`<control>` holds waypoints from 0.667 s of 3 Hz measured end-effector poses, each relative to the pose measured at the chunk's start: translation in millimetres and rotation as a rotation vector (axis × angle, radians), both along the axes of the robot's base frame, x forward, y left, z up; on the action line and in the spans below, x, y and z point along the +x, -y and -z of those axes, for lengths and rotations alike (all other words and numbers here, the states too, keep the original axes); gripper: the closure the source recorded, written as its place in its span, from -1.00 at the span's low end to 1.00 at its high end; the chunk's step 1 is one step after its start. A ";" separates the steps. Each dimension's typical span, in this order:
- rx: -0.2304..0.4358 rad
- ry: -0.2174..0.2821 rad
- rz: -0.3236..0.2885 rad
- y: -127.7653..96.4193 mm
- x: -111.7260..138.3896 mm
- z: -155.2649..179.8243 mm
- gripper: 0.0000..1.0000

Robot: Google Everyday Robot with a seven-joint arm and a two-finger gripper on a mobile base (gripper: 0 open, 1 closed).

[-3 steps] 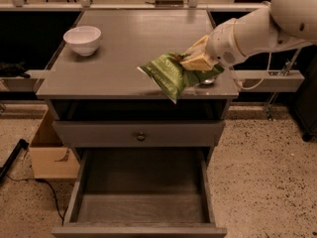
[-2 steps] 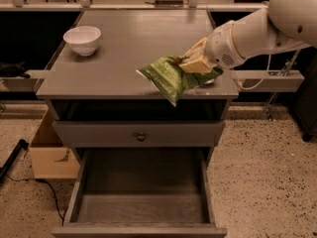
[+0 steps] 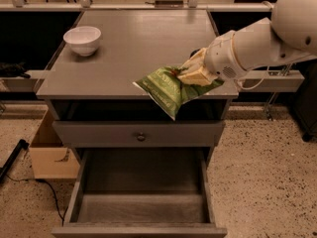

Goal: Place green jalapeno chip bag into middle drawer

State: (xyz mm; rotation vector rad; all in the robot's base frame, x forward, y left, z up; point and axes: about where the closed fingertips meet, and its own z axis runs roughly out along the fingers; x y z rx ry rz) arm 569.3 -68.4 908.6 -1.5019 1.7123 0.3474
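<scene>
The green jalapeno chip bag (image 3: 168,90) hangs tilted over the front right edge of the grey cabinet top, its lower corner dropping past the edge. My gripper (image 3: 194,73) is shut on the bag's upper right end, with the white arm reaching in from the right. Below, the middle drawer (image 3: 141,214) is pulled out wide, a deep grey box with nothing visible inside. The bag is above and slightly right of the drawer's centre.
A white bowl (image 3: 82,39) sits at the back left of the cabinet top (image 3: 129,48). A shut drawer front with a small round knob (image 3: 140,137) lies above the pulled-out drawer. A cardboard box (image 3: 49,152) stands on the speckled floor to the left.
The bag and my gripper have shifted slightly forward and down toward the cabinet's front edge. The drawer and bowl have not moved.
</scene>
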 end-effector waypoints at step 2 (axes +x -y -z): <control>0.035 -0.092 -0.059 -40.4 -17.4 44.9 1.00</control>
